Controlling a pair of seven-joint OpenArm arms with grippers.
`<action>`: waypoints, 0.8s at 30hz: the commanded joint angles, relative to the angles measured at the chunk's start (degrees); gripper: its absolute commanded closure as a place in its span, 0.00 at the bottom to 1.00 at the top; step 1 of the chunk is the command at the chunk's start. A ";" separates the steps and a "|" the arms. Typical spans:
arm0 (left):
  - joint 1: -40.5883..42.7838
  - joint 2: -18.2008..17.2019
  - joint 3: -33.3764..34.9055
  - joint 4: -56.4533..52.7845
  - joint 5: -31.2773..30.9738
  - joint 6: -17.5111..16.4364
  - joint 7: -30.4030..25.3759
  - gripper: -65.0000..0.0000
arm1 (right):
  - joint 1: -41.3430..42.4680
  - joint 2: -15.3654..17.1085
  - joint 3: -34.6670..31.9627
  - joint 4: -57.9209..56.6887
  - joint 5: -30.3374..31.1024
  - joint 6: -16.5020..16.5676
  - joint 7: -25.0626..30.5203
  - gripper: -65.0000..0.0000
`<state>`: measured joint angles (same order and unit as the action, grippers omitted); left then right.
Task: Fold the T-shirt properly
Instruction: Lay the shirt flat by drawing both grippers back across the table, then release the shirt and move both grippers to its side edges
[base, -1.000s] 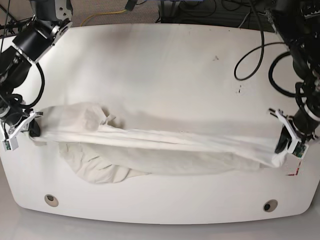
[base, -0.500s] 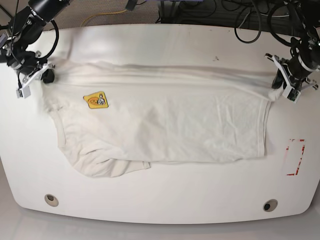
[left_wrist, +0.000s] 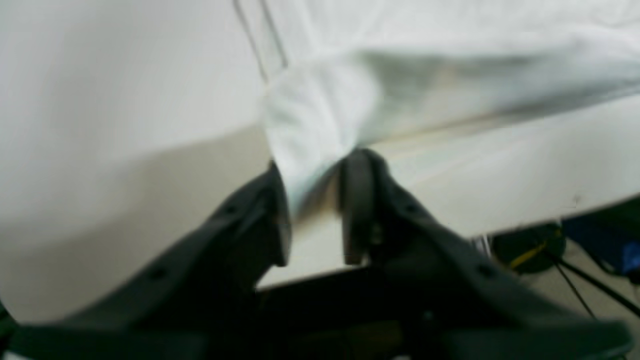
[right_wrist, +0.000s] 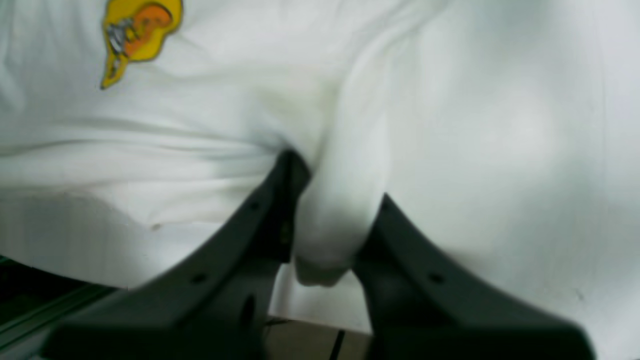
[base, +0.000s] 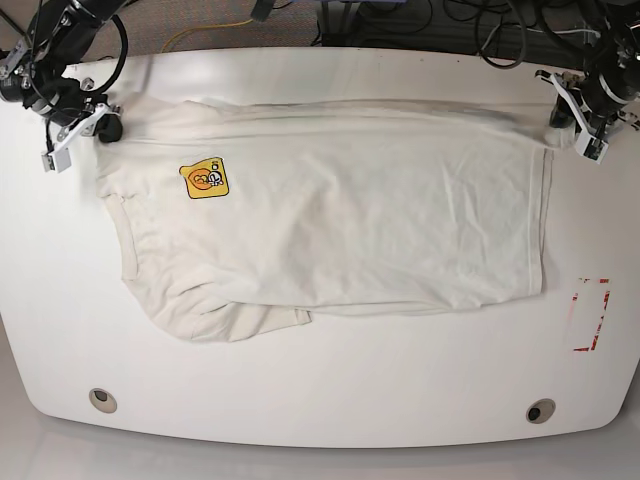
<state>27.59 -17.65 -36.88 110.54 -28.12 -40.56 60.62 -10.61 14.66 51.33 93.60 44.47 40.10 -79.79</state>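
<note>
My T-shirt (base: 350, 210) lies across the table (base: 330, 400), its far edge bunched; I should lower both ends together, then smooth. My left gripper (left_wrist: 315, 210) stands slightly parted around cloth; my right gripper (right_wrist: 325, 235) pinches its corner.

A broad white tabletop (base: 350, 385) fills most of the base view, its lower corners rounded. A round metal-rimmed fitting (base: 103, 400) sits near its lower left corner, and a matching round fitting (base: 541, 411) near the lower right. Broken red markings (base: 603, 315) show toward the right edge. Grey floor (base: 300, 465) runs along the bottom. Dark cables (base: 500, 45) and a yellow cable (base: 205, 28) lie beyond the far edge, at the top. Soft light falls across the white surface.
</note>
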 joint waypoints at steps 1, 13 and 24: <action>0.93 -1.12 -0.44 0.71 0.21 0.56 -0.80 0.72 | 0.02 1.30 0.41 1.12 0.32 -0.10 0.98 0.90; -4.34 -1.47 -0.44 0.62 -6.30 0.56 -0.53 0.49 | 1.25 4.73 0.49 1.12 0.24 -0.10 1.24 0.26; -8.74 -1.47 -3.25 0.71 -20.28 0.56 -0.36 0.46 | 13.03 6.58 -3.73 0.77 -10.40 -0.10 2.03 0.26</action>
<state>20.53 -18.06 -39.66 110.34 -46.54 -40.12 61.91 -0.25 19.88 48.66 93.49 35.64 39.97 -78.63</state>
